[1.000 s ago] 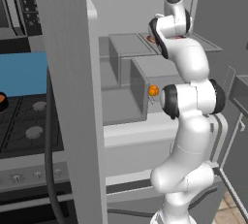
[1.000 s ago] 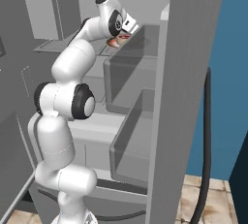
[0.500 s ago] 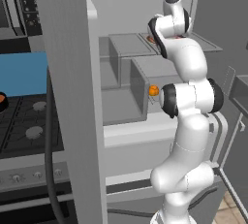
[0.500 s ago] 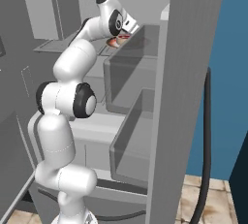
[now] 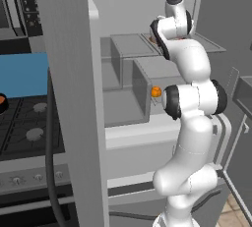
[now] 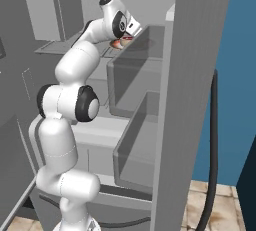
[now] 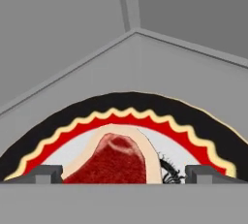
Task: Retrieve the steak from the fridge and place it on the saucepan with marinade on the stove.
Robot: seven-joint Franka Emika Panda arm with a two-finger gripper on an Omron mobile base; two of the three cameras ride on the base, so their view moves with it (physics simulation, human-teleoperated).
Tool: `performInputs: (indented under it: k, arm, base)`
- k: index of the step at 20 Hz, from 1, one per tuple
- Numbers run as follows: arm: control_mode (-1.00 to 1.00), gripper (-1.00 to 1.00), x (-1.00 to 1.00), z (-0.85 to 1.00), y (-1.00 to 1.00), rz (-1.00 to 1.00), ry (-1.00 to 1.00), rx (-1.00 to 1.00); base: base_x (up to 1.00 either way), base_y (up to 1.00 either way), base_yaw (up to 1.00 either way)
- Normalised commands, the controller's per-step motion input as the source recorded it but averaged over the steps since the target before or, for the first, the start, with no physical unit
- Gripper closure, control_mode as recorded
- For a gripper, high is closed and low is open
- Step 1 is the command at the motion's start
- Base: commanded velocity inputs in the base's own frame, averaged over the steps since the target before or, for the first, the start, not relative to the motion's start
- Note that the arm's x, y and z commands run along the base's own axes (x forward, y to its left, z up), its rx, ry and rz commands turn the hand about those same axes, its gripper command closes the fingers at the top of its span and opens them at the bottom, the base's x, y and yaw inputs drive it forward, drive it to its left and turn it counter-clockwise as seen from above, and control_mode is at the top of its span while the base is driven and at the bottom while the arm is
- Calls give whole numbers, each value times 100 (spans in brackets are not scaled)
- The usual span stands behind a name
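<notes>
- Now we see the arm (image 5: 189, 118) reaching up into the open fridge (image 5: 123, 98), its hand at the upper shelf (image 6: 60, 45).
- From the hand view, our fingers (image 7: 48, 173) stand wide apart, one tip low on each side, with nothing clamped between them.
- Between the two tips lies the steak (image 7: 114, 162), red-brown with a pale rim.
- We find the steak resting on a plate (image 7: 193, 121) with a black edge, a red and cream zigzag band and a white middle; the plate sits on the shelf near the back corner of the fridge.
- In the right base view, a bit of the steak shows just under the hand.
- We spot a small orange ball (image 5: 156, 92) lower down, beside a grey bin (image 5: 142, 86), just by the arm's elbow.
- Left of the fridge door (image 5: 74, 98) we see the stove (image 5: 24, 127) with its grey burners and knob panel.
- At the far left edge, part of the saucepan (image 5: 2, 103) sits on the stove, well apart from the steak.
</notes>
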Motion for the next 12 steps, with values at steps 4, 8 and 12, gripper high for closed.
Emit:
performInputs:
  k: [4,8,12]
  arm:
    - [-100,-100,0,-11,0,-4,0,2]
    - [-100,-100,0,0,0,-9,0,3]
    - [-100,-100,9,0,0,-11,0,2]
  base:
    - [0,0,0]
    - [0,0,0]
    - [0,0,0]
